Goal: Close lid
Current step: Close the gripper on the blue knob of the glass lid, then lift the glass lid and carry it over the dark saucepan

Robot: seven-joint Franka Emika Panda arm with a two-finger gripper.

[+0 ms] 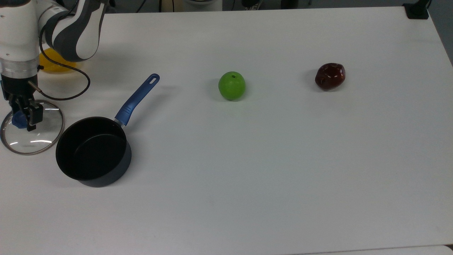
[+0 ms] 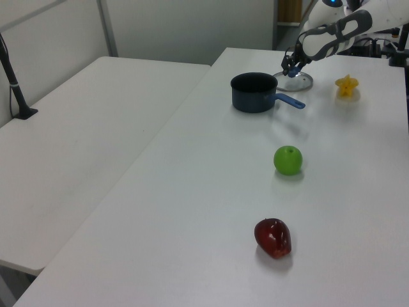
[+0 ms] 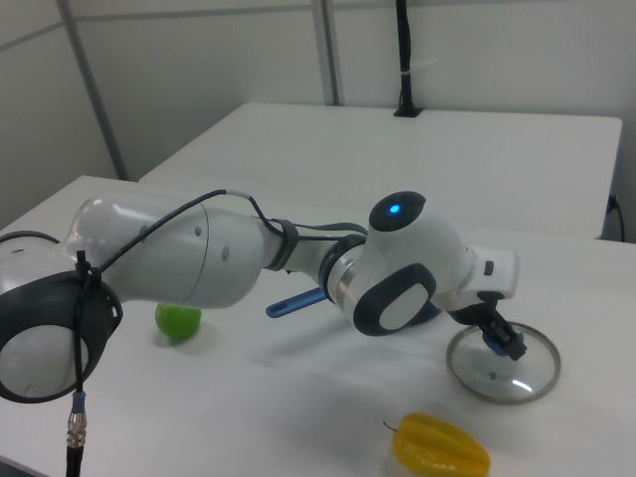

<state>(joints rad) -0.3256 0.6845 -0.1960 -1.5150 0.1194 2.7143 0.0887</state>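
The round glass lid with a metal rim lies flat on the white table at the top view's far left, beside the open black saucepan with its blue handle. My gripper points down over the lid, its fingers closed against the blue knob. In the left view the gripper sits over the lid just behind the saucepan. In the right view the gripper holds the knob above the lid's glass.
A green apple and a dark red apple lie on the table to the top view's right of the pan. A yellow star fruit sits behind the arm. A black cable loops near the wrist.
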